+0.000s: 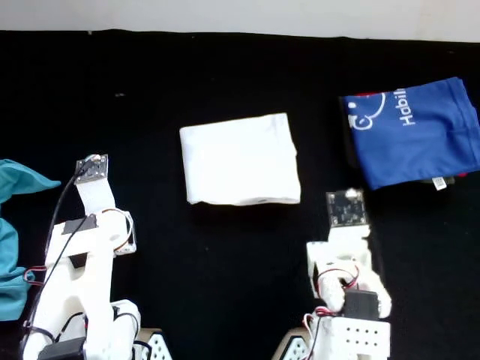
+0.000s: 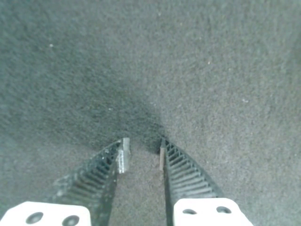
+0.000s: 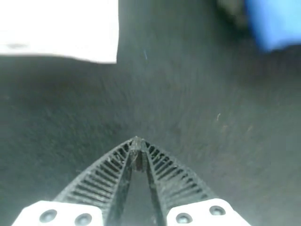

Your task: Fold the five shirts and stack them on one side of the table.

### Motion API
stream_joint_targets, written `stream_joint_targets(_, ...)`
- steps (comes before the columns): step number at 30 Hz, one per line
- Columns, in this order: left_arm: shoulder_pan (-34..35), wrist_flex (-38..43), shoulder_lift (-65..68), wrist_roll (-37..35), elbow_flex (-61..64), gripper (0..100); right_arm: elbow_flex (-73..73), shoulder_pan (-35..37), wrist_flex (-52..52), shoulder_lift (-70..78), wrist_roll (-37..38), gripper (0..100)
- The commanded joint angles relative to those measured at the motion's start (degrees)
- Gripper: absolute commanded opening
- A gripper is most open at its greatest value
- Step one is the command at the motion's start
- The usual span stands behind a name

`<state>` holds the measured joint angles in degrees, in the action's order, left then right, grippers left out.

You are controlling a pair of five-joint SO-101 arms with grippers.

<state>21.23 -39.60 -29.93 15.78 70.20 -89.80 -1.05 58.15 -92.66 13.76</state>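
So the white shirt (image 1: 240, 159) is folded into a neat rectangle and sits flat around the middle of the black table (image 1: 225, 75), roughly between the two arms and a bit farther out than both.

The blue shirt (image 1: 416, 131) is folded too. It's over at the far right, well apart from the white one, and a sliver of red and some dark fabric pokes out from under its edges, so it's lying on top of something. I can't tell how many pieces are under there.

At the left edge there's a teal shirt (image 1: 11, 240), crumpled and not folded, partly cut off by the frame and just beside the left arm (image 1: 82, 255).

The left gripper (image 2: 142, 153) hangs over bare black cloth. Its jaws are spread a little, with a narrow gap between the tips and nothing in it.

The right arm (image 1: 349, 255) sits near the right side, on the near side of the gap between the white and blue shirts. The right gripper (image 3: 137, 148) has its jaws pressed together, tips touching, and it's pinching nothing. From its wrist camera you can see a corner of the white shirt (image 3: 59, 28) off to one side and a bit of the blue shirt (image 3: 275, 21) on the other, both farther out than the fingertips and touching neither.
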Motion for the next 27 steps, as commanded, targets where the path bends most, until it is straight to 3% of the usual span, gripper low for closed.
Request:
stream_joint_targets(1, 0.4, 1.1, 0.0, 0.5, 0.2, 12, 7.2, 0.3, 0.5, 0.6, 3.3, 0.9)
stream_joint_targets(6, 0.3, 1.1, 0.0, 0.5, 0.2, 12, 15.7, 0.2, 0.7, 13.2, 2.9, 0.9)
stream_joint_targets(14, 0.3, 1.1, 0.1, 0.5, 0.2, 12, 42.9, 4.8, 7.3, 41.8, 2.8, 0.9)
stream_joint_targets(20, 0.3, 1.1, 0.1, 0.5, 0.2, 12, 61.7, 9.9, 7.8, 63.7, -9.5, 1.6)
stream_joint_targets(27, 0.3, 1.1, 0.1, 0.5, 0.2, 12, 86.1, 15.7, 13.5, 92.1, -17.0, 31.0)
